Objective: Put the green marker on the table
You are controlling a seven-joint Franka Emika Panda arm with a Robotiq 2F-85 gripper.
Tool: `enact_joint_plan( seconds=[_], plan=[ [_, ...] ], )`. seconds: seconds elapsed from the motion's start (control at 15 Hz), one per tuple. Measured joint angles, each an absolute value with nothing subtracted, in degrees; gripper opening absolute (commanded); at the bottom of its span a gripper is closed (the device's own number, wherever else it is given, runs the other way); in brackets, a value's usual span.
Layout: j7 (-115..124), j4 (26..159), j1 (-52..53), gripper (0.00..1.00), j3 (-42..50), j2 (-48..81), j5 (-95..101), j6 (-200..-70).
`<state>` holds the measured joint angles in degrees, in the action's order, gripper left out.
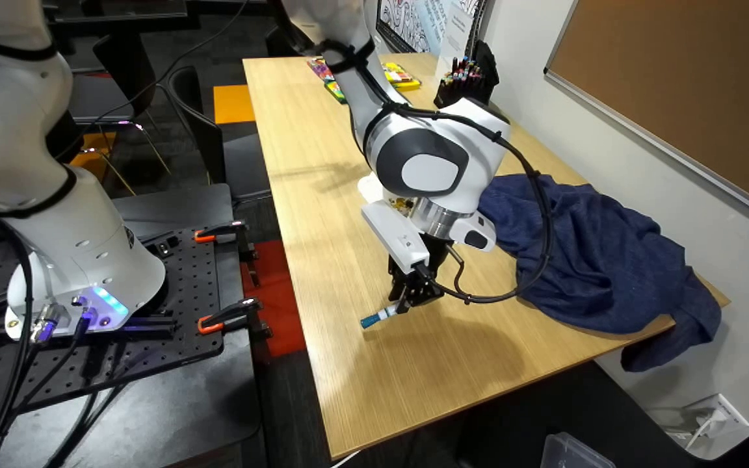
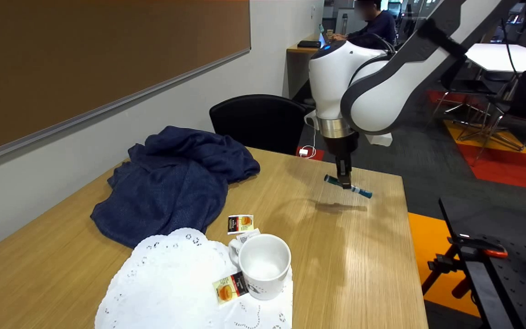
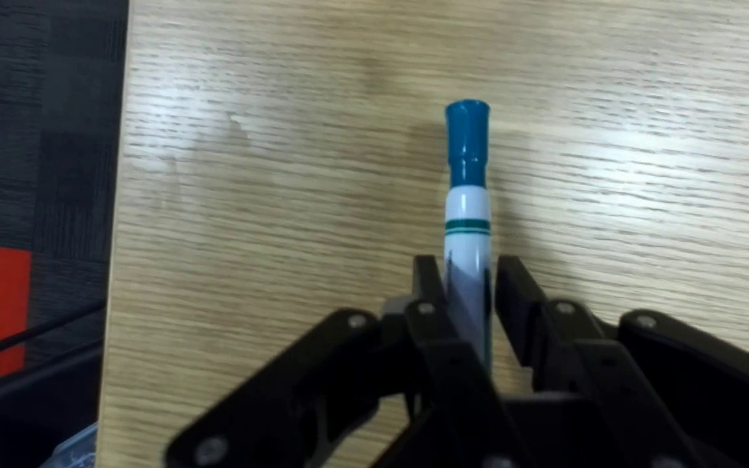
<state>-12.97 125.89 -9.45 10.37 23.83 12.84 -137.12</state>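
In the wrist view, one end of the green marker (image 3: 468, 218) is hidden by the fingers (image 3: 521, 299); in an exterior view, its middle is covered by them, and the bench (image 2: 368, 274) and doily (image 2: 167, 283) are cut off by the bottom edge. In both exterior views the arm (image 2: 395, 87) is cropped at the top. The face of a person (image 2: 381, 27) is blurred. The print on the packets (image 2: 226, 290) cannot be read, and a clear box (image 1: 573, 453) is cropped below.

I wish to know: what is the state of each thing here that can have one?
Green marker, held slightly tilted above the table
End effector, partly open around the green marker
Dark blue cloth, crumpled, partly hanging off the table
White cup, upright
White doily, spread out
Robot base light, lit blue
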Motion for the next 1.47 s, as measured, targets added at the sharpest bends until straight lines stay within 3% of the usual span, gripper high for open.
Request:
enact_joint_plan(
  seconds=[0.33, 0.67, 1.47],
  plan=[
    [-13.0, 124.8, -9.4, 0.98, 10.3, 24.1, 13.1, -135.8],
    [-13.0, 124.8, -9.0, 1.00, 10.3, 20.6, 13.3, -134.1],
    [-13.0, 134.5, -8.8, 1.00, 9.4, -8.0, 13.8, -131.7]
  ],
)
